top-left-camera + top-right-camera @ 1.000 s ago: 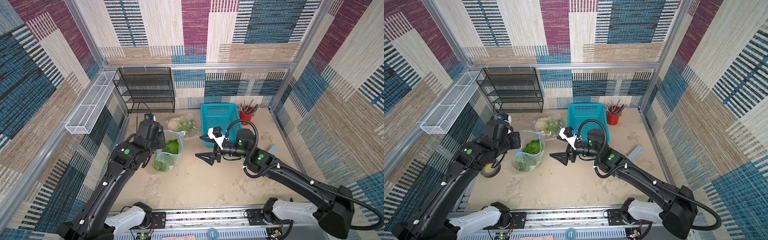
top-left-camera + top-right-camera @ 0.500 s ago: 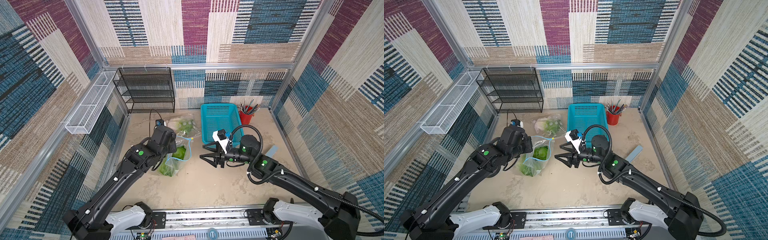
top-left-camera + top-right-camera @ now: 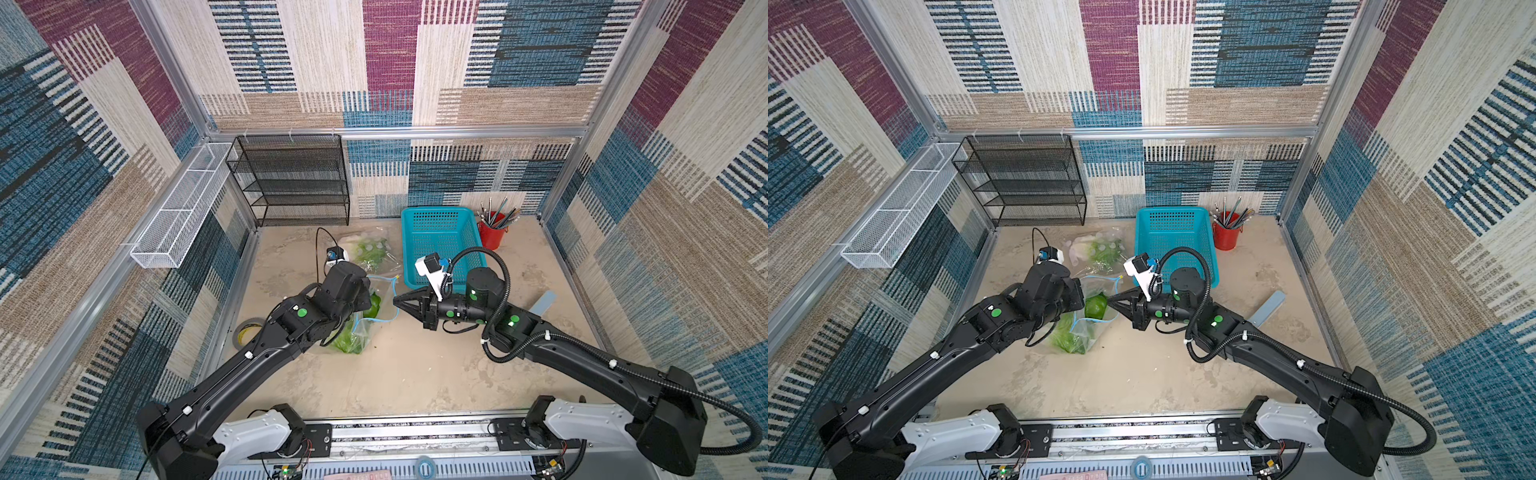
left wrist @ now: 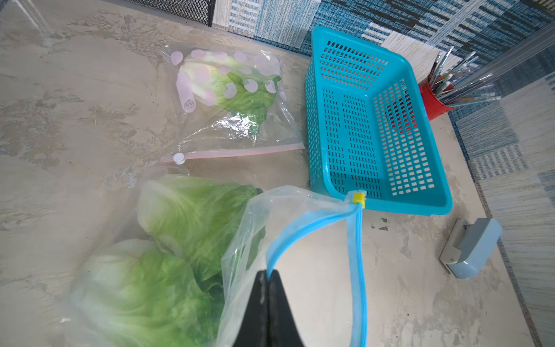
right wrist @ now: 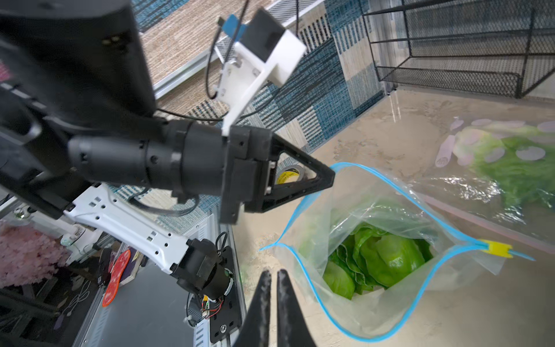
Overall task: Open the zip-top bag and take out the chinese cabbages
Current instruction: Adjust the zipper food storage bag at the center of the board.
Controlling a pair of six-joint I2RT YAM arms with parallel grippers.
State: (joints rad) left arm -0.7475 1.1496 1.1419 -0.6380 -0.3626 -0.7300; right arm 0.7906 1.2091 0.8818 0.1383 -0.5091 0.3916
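A clear zip-top bag [image 3: 360,332] with a blue zip rim stands open on the sandy floor. Its yellow slider [image 4: 359,199] sits at the rim's far end. Green chinese cabbages [image 5: 387,258] lie inside, also visible through the plastic in the left wrist view [image 4: 192,216]. My left gripper [image 4: 269,272] is shut on the blue rim and holds that side up; its tip [image 5: 330,177] shows in the right wrist view. My right gripper [image 5: 273,272] is shut just outside the opposite rim, with only floor showing between its fingertips. In a top view it [image 3: 395,300] points at the bag's mouth.
A second bag [image 4: 228,96] with pink dots and a leafy head lies behind. A teal basket [image 3: 436,210] and a red cup of pencils [image 3: 492,232] stand at the back right. A black wire shelf [image 3: 291,183], a tape roll [image 3: 248,330] and a grey-blue stapler [image 4: 468,249] are nearby.
The left arm has carried the bag's rim rightward and toward the middle. The right gripper has stayed near the bag's mouth and gone from wide open to shut.
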